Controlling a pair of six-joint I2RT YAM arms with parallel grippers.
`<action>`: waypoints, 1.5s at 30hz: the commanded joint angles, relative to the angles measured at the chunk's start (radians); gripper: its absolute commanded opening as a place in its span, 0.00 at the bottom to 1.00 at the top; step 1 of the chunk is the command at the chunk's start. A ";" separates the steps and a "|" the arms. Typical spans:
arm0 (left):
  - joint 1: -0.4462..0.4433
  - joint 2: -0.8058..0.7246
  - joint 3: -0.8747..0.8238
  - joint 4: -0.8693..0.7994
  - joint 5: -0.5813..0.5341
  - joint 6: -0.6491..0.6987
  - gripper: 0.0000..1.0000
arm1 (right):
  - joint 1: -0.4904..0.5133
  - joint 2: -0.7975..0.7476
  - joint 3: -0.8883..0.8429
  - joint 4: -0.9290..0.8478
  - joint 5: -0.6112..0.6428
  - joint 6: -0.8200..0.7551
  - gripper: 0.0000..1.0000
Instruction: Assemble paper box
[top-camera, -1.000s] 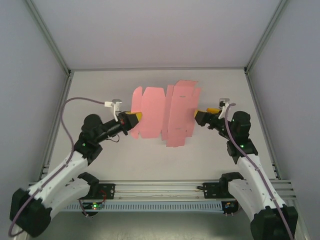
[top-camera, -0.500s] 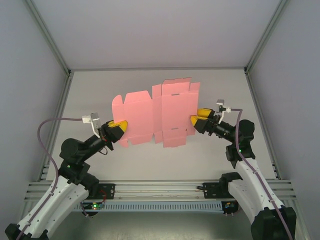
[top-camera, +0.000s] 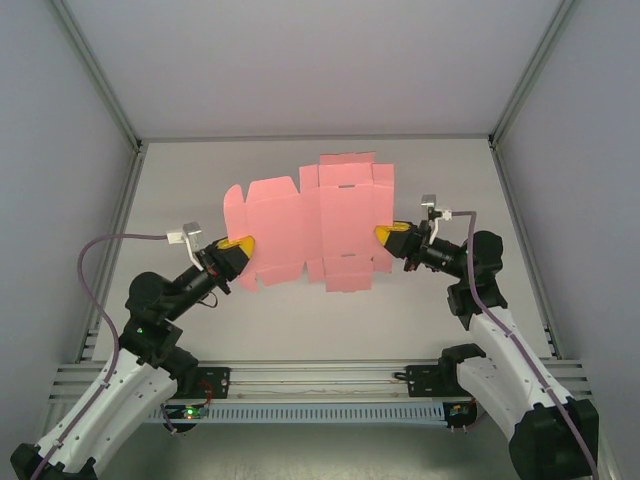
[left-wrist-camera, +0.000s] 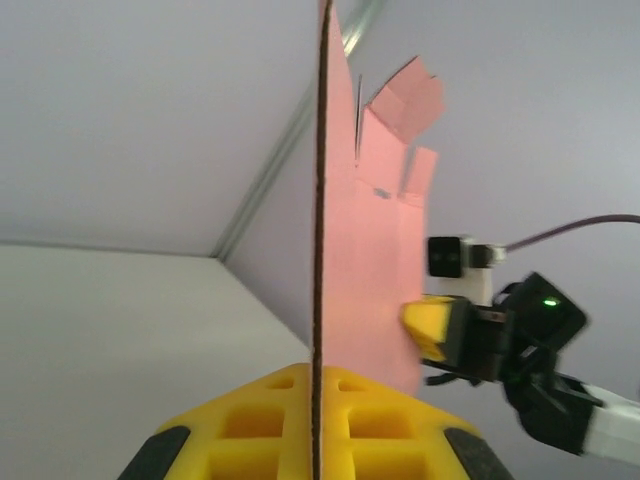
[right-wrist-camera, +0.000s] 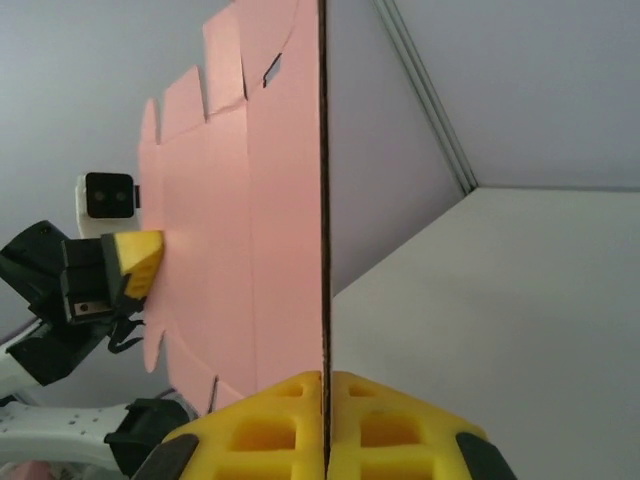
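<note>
The paper box is a flat pink die-cut sheet with flaps and tabs, held in the air over the table between both arms. My left gripper is shut on its left edge. My right gripper is shut on its right edge. In the left wrist view the paper box runs edge-on up from between the yellow fingers, and the right gripper shows at the sheet's far side. In the right wrist view the paper box is likewise pinched edge-on, with the left gripper beyond it.
The grey table lies under the sheet, walled by pale panels with metal frame posts at the back corners. A rail with both arm bases runs along the near edge.
The right gripper has gone from open beside the sheet to shut on its right edge. The left arm has drawn back and left with the sheet, which now hangs spread flatter between the two.
</note>
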 joint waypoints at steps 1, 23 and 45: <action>-0.012 0.003 0.052 -0.269 -0.290 -0.003 0.49 | 0.015 -0.016 0.106 -0.252 0.058 -0.189 0.00; 0.001 0.319 0.300 -0.734 -0.696 -0.017 1.00 | 0.378 0.660 0.651 -1.183 0.788 -1.410 0.00; 0.027 0.941 0.520 -0.490 -0.186 0.373 1.00 | 0.469 0.732 0.595 -0.920 0.832 -1.519 0.00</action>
